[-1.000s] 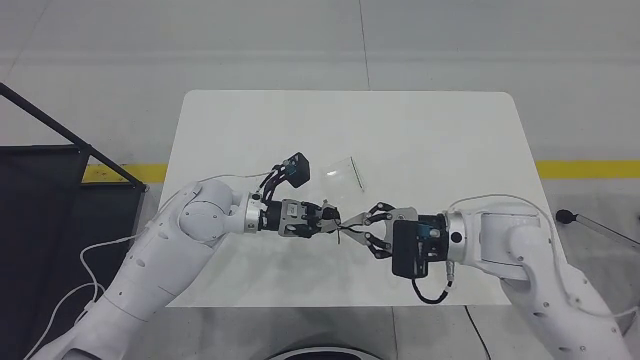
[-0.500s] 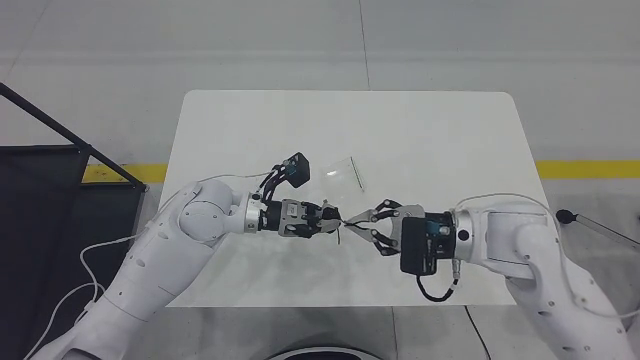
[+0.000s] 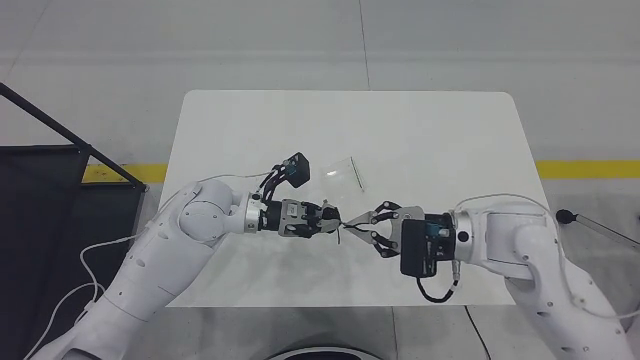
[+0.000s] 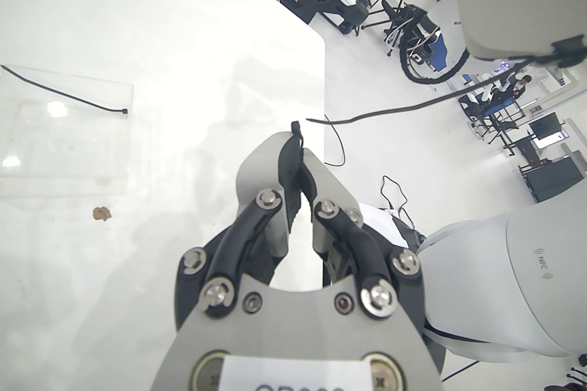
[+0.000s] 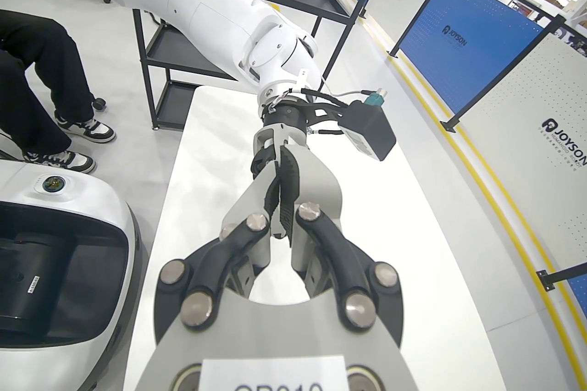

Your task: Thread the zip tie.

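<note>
A thin black zip tie (image 3: pixel 343 225) hangs in the air between my two grippers, over the front middle of the white table (image 3: pixel 440 130). My left gripper (image 4: pixel 296 145) is shut on the zip tie's head (image 4: pixel 296 130), which pokes out past its fingertips. The tie's tail (image 4: pixel 367 115) runs off to my right gripper (image 3: pixel 358 225), and its free tip lies just beside the head. In the right wrist view my right gripper (image 5: pixel 279 170) is shut, fingertip to fingertip with the left gripper (image 5: pixel 275 136).
A clear plastic sheet (image 3: pixel 343 170) lies flat behind the grippers with a second black zip tie (image 4: pixel 64 92) on it. A small brown crumb (image 4: pixel 102 213) sits nearby. A black frame (image 3: pixel 40 120) stands left of the table.
My right arm has drawn back a little to the right and then stayed put. The left arm has kept still with the zip tie's head.
</note>
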